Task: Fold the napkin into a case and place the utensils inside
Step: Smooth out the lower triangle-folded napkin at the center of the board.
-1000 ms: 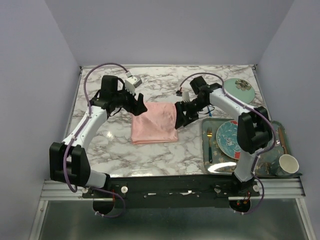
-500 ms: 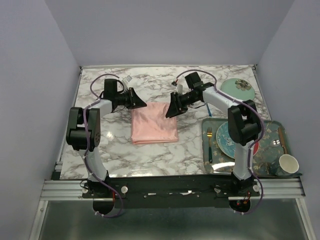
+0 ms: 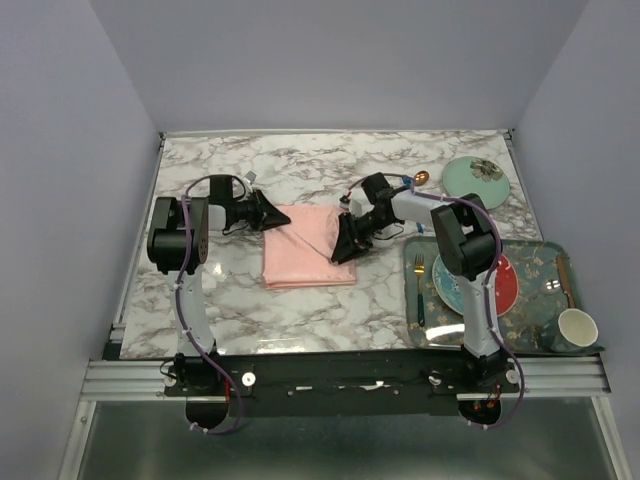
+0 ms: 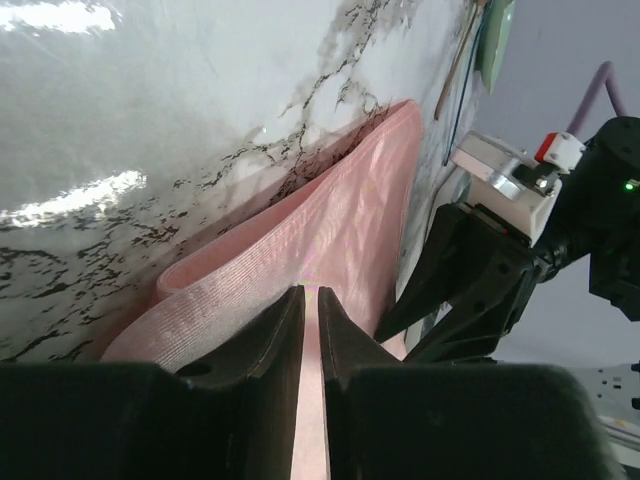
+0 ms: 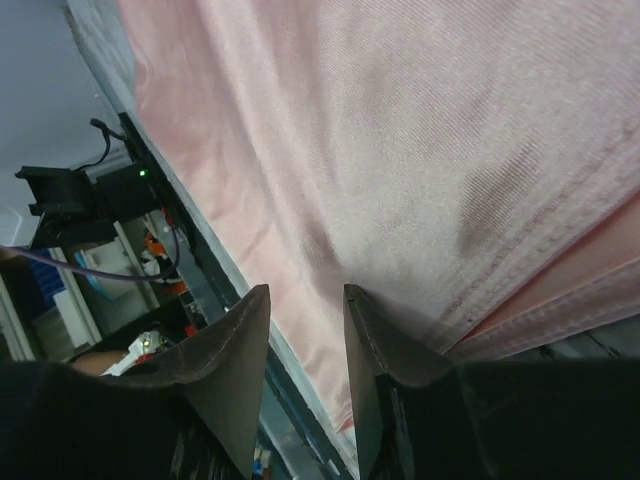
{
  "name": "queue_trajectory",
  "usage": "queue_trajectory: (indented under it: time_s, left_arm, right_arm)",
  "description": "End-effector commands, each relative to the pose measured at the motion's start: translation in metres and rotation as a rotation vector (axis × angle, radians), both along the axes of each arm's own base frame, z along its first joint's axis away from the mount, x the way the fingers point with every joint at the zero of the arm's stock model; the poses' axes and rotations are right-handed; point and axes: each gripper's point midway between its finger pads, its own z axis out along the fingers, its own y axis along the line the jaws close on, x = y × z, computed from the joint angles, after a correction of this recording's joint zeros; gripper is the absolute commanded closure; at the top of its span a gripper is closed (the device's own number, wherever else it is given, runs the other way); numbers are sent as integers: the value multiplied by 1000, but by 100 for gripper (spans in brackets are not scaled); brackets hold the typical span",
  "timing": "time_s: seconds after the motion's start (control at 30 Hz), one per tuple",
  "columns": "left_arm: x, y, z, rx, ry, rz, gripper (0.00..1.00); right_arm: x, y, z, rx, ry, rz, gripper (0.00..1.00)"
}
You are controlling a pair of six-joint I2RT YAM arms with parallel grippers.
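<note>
The pink napkin (image 3: 305, 255) lies folded as a rectangle on the marble table. My left gripper (image 3: 272, 216) sits low at its far left corner. In the left wrist view its jaws (image 4: 310, 290) stand almost together, with a thin layer of the napkin (image 4: 350, 220) between them. My right gripper (image 3: 345, 248) is at the right edge. Its jaws (image 5: 305, 290) are part closed, and the napkin (image 5: 400, 130) lies beneath them. A diagonal crease runs across the far right corner. A copper spoon (image 3: 421, 177) lies beside the green plate.
A green plate (image 3: 475, 177) sits at the far right. The tray (image 3: 545, 250) on the right holds a teal patterned plate (image 3: 455, 275), a red plate (image 3: 505, 285), a cup (image 3: 575, 328) and a gold-headed fork with a teal handle (image 3: 419, 285).
Both grippers have dropped low to the napkin, the left closed on its far left corner, the right part closed at its right edge. A diagonal crease has appeared.
</note>
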Motion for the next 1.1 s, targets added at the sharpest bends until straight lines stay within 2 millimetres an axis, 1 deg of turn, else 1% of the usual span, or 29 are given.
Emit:
queue_trajectory:
  time_s: [0.0,0.03,0.07,0.1,0.13,0.17,0.2,0.23,0.27,0.3,0.33,0.37,0.4,0.43,0.47,0.5,0.53,0.6,0.63,0.67,0.7,0.73,0.77,0.83,0.87,0.93,0.97,1.07]
  left_arm:
    - [3,17,-16,38,28,33,72]
    - [0,14,-9,19,12,9,69]
    - [1,13,8,13,-39,-8,68]
    - [-1,12,18,10,-82,-29,66]
    - [-8,10,27,2,-107,-48,62]
    - [-13,7,54,-13,-166,-71,60]
    - [-20,7,64,-21,-181,-80,58]
    - [-35,5,64,-34,-157,-81,55]
    - [-45,1,83,-47,-188,-93,53]
    - [-54,0,86,-55,-180,-88,51]
    - [-72,-2,77,-63,-143,-86,44]
    - [-80,-3,88,-77,-143,-70,41]
    - [-91,-13,87,-85,-131,-85,38]
    - [-104,-16,80,-95,-122,-82,30]
    - [-110,-19,84,-118,-99,-70,27]
    - [-118,-25,82,-124,-90,-78,23]
    - [-123,-28,80,-130,-82,-78,13]
    - [-136,-36,76,-124,-82,-105,1]
    - [-140,-38,74,-125,-74,-116,1]
    - [-146,-39,67,-126,-46,-121,1]
    - [-149,-39,63,-125,-29,-120,1]
    - [-150,-38,57,-122,-12,-115,1]
    - [-155,-37,46,-117,24,-114,1]
    - [-158,-33,34,-104,33,-120,1]
    - [-164,-31,22,-98,80,-124,1]
    - [-168,-27,10,-86,100,-130,1]
    - [-171,-23,1,-82,132,-120,1]
    - [-170,-15,-11,-71,165,-103,1]
  right_arm:
    - [-1,-9,-14,-78,6,22,56]
    - [-3,-10,-11,-76,8,31,56]
    - [-2,-10,-5,-61,-15,44,56]
    - [-2,-7,11,-29,-44,53,56]
    - [-3,-7,20,-4,-65,58,56]
    - [-4,-5,30,22,-86,66,56]
    - [-6,-2,51,69,-116,78,55]
    - [-9,-1,57,91,-121,85,53]
    - [-12,0,63,108,-124,88,48]
    - [-16,1,70,129,-128,97,44]
    - [-19,3,77,143,-144,110,38]
    - [-25,4,78,146,-135,115,28]
    - [-30,8,81,165,-127,128,23]
    - [-33,11,83,181,-124,136,17]
    - [-37,14,84,190,-105,136,3]
    - [-43,17,84,205,-82,144,0]
    - [-48,23,83,216,-78,159,0]
    - [-56,28,76,222,-24,161,0]
    - [-58,32,74,234,-19,166,0]
    - [-60,33,63,224,24,162,0]
    - [-63,33,56,218,52,162,0]
    - [-63,31,47,203,74,153,0]
    - [-66,28,38,189,97,150,0]
    - [-68,20,19,150,128,131,0]
    - [-68,17,14,138,125,129,0]
    - [-67,9,0,99,133,115,0]
    - [-68,6,-3,83,139,115,0]
    - [-69,-1,-16,28,142,111,0]
